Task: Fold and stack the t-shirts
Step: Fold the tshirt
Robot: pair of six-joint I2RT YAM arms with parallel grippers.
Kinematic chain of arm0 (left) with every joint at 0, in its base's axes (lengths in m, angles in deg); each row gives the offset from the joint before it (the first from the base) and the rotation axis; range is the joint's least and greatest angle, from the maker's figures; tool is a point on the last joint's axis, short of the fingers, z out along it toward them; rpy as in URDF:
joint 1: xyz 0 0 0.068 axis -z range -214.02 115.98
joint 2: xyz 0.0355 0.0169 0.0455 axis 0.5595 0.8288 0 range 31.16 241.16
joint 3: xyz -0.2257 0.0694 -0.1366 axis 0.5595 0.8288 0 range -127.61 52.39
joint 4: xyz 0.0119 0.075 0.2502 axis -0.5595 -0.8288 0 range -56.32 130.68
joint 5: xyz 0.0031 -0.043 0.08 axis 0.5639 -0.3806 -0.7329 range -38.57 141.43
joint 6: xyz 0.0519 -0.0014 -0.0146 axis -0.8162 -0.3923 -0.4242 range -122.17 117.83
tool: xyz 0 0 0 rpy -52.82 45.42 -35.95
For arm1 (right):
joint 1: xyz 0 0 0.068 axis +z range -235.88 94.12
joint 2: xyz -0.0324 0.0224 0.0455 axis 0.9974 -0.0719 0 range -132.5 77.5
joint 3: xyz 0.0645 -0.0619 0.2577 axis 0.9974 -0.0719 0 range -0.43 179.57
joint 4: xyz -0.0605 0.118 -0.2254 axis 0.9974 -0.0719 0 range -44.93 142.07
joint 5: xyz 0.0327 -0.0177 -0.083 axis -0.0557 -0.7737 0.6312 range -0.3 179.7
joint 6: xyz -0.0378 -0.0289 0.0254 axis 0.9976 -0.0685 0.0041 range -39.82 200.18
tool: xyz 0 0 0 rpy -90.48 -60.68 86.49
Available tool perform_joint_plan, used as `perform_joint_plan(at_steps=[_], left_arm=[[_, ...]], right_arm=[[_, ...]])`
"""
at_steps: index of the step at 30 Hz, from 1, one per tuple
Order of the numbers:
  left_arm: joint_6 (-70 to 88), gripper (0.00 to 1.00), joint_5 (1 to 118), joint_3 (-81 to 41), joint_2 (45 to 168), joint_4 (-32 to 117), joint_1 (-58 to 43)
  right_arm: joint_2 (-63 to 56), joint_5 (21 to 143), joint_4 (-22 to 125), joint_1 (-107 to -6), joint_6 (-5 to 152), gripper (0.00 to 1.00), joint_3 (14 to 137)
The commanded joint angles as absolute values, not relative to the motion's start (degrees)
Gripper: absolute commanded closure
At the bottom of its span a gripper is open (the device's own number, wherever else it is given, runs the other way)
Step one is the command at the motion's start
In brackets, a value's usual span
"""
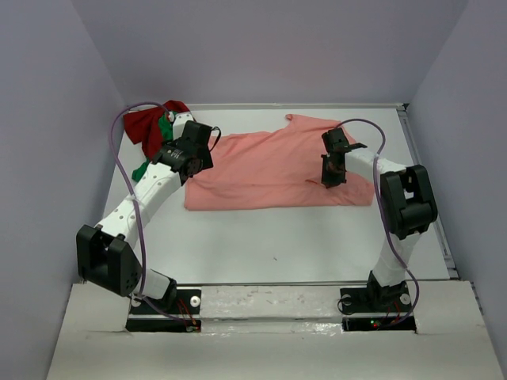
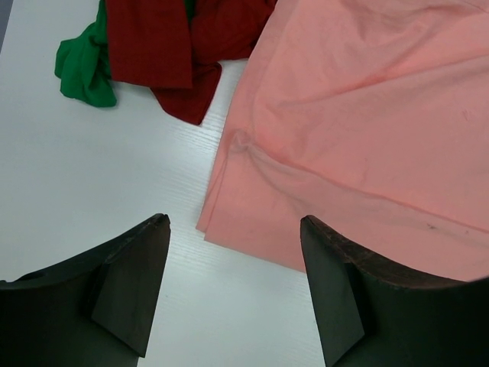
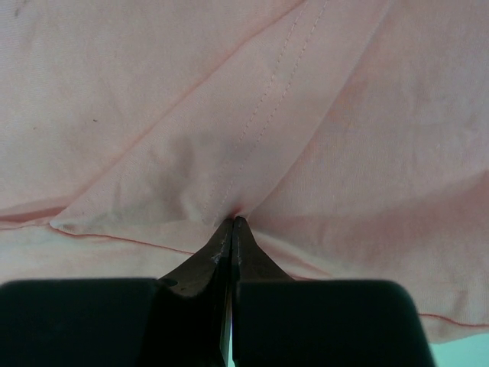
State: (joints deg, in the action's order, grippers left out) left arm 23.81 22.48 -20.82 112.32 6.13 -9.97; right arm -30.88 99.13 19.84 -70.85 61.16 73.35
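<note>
Pink t-shirt (image 1: 269,170) pinched in my right tool (image 3: 231,225).
Its tips squeeze a fold tight; I see my left tool (image 2: 233,220) spread wide above the shirt's edge, red t-shirt (image 2: 153,38) and green t-shirt (image 2: 84,69) beyond.

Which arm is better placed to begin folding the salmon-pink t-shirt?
Right, probably. The right gripper is shut on a pinch of the large salmon-pink cloth t-shirt; the left gripper hangs open above that shirt's edge, holding nothing.

A flat white wood-grain tabletop (image 1: 277,237) fills the frame's middle. Plain pale lilac walls (image 1: 277,47) enclose it at top and sides.
</note>
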Motion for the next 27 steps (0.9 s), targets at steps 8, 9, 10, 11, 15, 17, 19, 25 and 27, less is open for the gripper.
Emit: perform_joint_plan(at_steps=[8, 9, 10, 11, 15, 17, 19, 25, 27], left_arm=[[24.0, 0.21, 24.2, -19.2, 111.1, 7.5, -9.6], [24.1, 0.21, 24.6, -18.9, 111.2, 7.6, -9.5], [24.1, 0.21, 24.6, -18.7, 111.3, 7.7, -9.4], [24.2, 0.21, 24.6, -18.6, 111.3, 7.8, -9.4], [24.2, 0.21, 24.4, -18.5, 111.0, 7.6, -9.3], [23.8, 0.21, 24.1, -18.7, 110.5, 7.5, -9.3], [23.8, 0.21, 23.9, -18.7, 110.2, 7.3, -9.4], [23.5, 0.21, 24.4, -18.1, 110.9, 7.7, -9.3], [23.7, 0.21, 24.5, -17.9, 110.7, 7.8, -9.3]], right_arm=[[-29.6, 102.1, 20.0, -70.1, 64.2, 1.0, 80.7], [-29.9, 101.8, 19.6, -70.1, 64.4, 1.0, 82.1], [-30.3, 101.9, 19.3, -70.1, 64.6, 1.0, 83.0], [-30.9, 101.7, 19.2, -70.1, 64.9, 1.0, 83.6], [-33.8, 99.6, 18.1, -70.1, 65.8, 1.0, 87.4], [-34.5, 100.1, 15.9, -69.6, 65.1, 1.0, 88.9], [-33.9, 102.3, 15.7, -69.6, 64.3, 0.95, 88.3], [-32.0, 105.3, 17.0, -69.6, 63.2, 0.6, 81.4], [-31.1, 106.2, 17.7, -69.6, 62.9, 0.6, 79.3]])
